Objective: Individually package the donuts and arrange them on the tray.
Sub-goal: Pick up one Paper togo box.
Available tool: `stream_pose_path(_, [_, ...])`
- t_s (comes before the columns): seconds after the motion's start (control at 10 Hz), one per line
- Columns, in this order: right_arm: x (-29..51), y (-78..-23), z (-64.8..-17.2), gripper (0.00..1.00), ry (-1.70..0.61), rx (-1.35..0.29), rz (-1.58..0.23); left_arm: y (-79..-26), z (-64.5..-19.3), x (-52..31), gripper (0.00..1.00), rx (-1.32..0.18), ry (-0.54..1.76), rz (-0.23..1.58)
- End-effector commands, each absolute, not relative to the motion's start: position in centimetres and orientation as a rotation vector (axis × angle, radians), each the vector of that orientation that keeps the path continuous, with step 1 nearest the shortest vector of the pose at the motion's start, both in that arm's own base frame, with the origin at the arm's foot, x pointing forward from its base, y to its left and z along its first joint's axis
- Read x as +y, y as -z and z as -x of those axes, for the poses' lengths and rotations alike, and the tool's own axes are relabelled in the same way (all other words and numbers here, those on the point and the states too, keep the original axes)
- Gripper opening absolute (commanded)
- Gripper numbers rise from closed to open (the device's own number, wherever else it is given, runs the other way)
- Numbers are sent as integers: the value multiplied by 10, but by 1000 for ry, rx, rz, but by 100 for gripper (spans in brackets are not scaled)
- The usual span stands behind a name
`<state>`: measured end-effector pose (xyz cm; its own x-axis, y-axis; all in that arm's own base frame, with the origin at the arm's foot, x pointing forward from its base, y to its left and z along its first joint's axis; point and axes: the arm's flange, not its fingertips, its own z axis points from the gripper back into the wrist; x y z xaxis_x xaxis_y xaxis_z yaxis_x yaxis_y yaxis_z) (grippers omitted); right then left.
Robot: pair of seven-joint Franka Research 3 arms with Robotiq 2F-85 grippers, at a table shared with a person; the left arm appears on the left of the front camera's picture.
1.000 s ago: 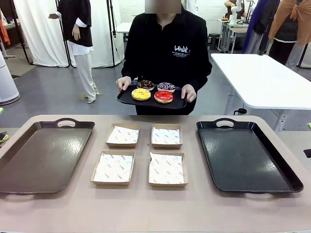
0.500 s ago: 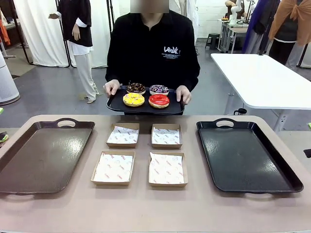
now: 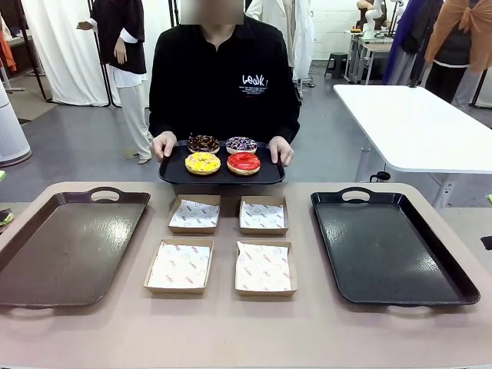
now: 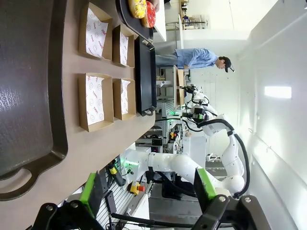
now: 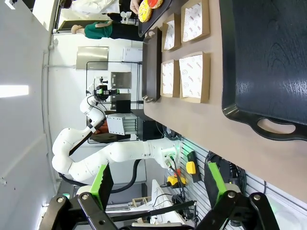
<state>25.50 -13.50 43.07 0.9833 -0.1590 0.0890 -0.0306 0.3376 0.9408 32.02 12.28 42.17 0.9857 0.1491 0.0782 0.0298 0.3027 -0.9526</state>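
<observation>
Four donuts (image 3: pixel 241 144) ride on a small tray (image 3: pixel 221 177) that a person holds level at 12 o'clock, by the far edge of the bench (image 3: pixel 231 330). You cannot tell whether it hangs over the bench or just beyond it. On that tray the yellow donut (image 3: pixel 203 163) lies at 7 o'clock and the red donut (image 3: pixel 244 162) at 5 o'clock, side by side. The two sprinkled donuts (image 3: pixel 204 143) lie behind them at 11 and 1 o'clock. One hand (image 3: pixel 164 145) grips the tray's 9 o'clock end and the other hand (image 3: pixel 280 151) its 3 o'clock end.

Four boxes (image 3: pixel 179 266), each lined with white printed paper, sit in two rows of two at the middle of the bench, apart from one another. A brown tray (image 3: pixel 65 246) lies at 9 o'clock and a black tray (image 3: pixel 388 246) at 3 o'clock, each with its handles toward 12 and 6.

Your left end effector (image 4: pixel 148 191) sits off the 9 o'clock side of the bench, looking across the brown tray. Its jaws are spread wide and the green pads (image 4: pixel 91 189) grip nothing. Your right end effector (image 5: pixel 158 184) sits off the 3 o'clock side, looking across the black tray, equally wide and holding nothing.
</observation>
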Motion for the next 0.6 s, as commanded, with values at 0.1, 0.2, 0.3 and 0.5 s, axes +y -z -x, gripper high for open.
stream_pose_path(0.1, [-133, -428, -255, 100, 91, -179, -1237, -423, -320, 124, 100, -173, -77, 1280])
stream_pose_path(0.2, [-133, -428, -255, 100, 91, -179, -1237, -423, -320, 124, 100, -173, -77, 1280])
stream_pose_path(0.3, [-133, -428, -255, 100, 91, -179, -1237, -423, -320, 124, 100, -173, -77, 1280])
stream_pose_path(0.5, [-133, -428, -255, 100, 91, -179, -1237, -423, -320, 124, 100, -173, -77, 1280])
